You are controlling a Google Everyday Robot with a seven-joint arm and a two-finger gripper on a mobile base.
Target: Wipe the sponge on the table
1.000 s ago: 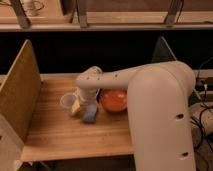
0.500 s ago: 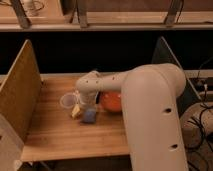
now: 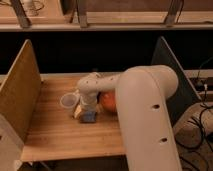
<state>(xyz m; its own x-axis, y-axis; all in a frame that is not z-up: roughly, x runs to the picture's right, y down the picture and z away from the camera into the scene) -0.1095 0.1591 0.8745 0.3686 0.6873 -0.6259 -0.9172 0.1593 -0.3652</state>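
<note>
Arm [image 3: 145, 110] drawn nearer, tool [image 3: 88, 110] just above sponge [image 3: 90, 118] (blue), on table [image 3: 55, 135]

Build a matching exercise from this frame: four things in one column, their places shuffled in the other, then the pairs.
Things:
1. small flat blue rectangular sponge
2. clear plastic cup
3. orange round dish
4. gripper

Places:
a. partly hidden behind the white arm
b. low over the sponge
c. on the light wooden table, left of the gripper
d. flat on the table, under the gripper

Pairs: 1-d, 2-c, 3-a, 4-b
</note>
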